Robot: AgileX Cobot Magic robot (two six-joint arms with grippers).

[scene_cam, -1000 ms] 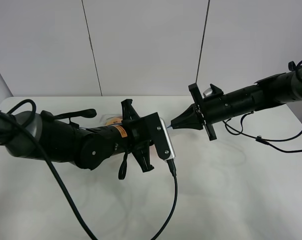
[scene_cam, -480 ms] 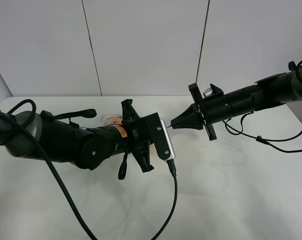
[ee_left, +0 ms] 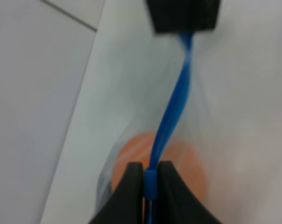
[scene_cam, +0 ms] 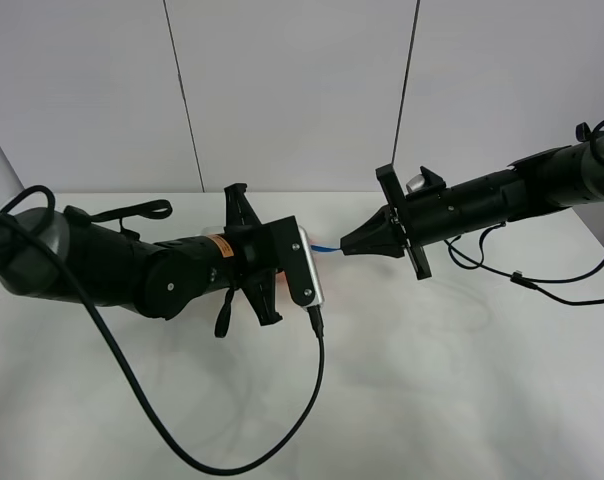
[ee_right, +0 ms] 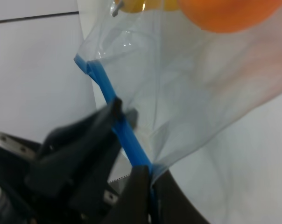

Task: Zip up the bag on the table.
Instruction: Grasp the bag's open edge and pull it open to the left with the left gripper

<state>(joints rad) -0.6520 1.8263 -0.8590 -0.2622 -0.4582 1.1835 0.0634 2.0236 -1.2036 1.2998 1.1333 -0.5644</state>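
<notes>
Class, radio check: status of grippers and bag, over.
Left gripper shut on zipper strip. Right gripper shut on same strip. Strip stretched between them; fruit inside bag. Nothing blocking.

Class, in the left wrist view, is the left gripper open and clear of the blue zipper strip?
No, the left gripper is shut tight on the blue zipper strip.

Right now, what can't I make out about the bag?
Exterior high: the bag is nearly all behind the left arm; only its blue strip shows.
Left wrist: blurred, so whether the strip is sealed is unclear.
Right wrist: the fruit is cut off by the frame edge.
</notes>
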